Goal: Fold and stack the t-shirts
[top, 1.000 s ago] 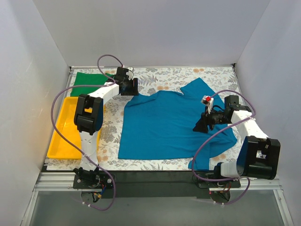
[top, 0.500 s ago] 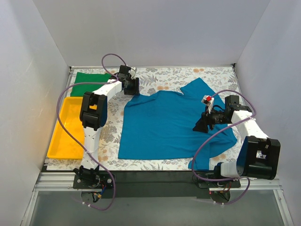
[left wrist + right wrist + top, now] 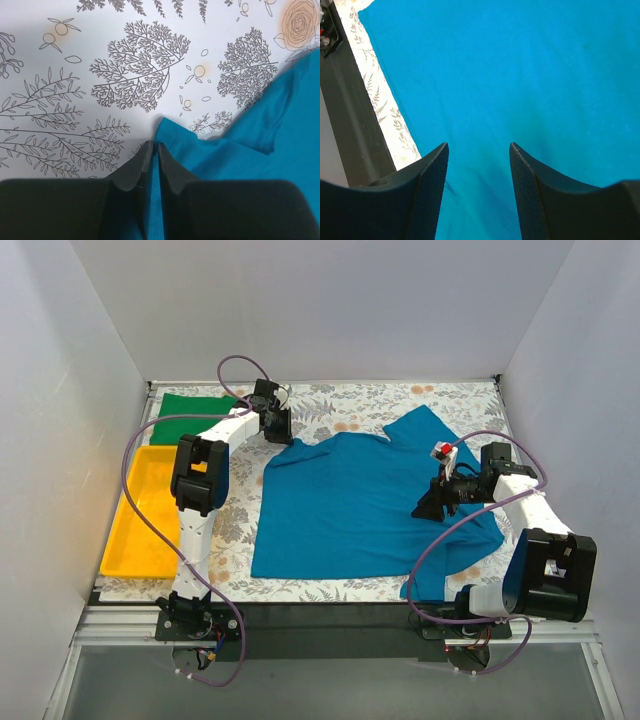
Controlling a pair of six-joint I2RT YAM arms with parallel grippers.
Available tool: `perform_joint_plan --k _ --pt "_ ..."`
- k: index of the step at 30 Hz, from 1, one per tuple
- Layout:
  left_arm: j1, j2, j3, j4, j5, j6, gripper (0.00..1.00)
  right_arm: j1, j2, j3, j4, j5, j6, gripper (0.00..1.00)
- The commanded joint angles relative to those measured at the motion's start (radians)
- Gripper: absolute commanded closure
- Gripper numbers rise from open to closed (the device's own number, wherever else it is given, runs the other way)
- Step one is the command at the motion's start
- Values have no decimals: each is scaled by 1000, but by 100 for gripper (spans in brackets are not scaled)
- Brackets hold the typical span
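The left gripper (image 3: 154, 145) pinches the far-left corner of the teal-blue t-shirt (image 3: 350, 505), which is spread across the middle of the floral table (image 3: 350, 402). The right gripper (image 3: 478, 147), jaws apart, hangs over the shirt's right side. 1 folded green t-shirt (image 3: 185, 407) lies in the table's far-left corner.

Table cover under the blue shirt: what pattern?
The table cover is white with dark leafy branches and orange flowers; clearest in the left wrist view.
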Motion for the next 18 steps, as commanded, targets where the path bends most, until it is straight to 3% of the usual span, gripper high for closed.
perform_joint_plan --k 1,5,7,8,12,18 --pt "-2 18 11 -54 31 -7 93 -8 -8 5 10 -25 4 41" --pt "-2 14 11 -48 26 -13 96 -12 -6 5 8 -23 6 41" --pt "-2 8 10 -45 6 -16 89 -15 -5 7 8 -23 7 41" --pt "-2 -3 9 -37 -9 -19 76 -15 -5 5 10 -25 6 41" --pt "3 -43 2 -2 -47 -22 57 -17 -1 4 8 -23 9 41" --pt "11 -37 46 -14 -9 -12 53 -18 0 4 8 -25 9 41"
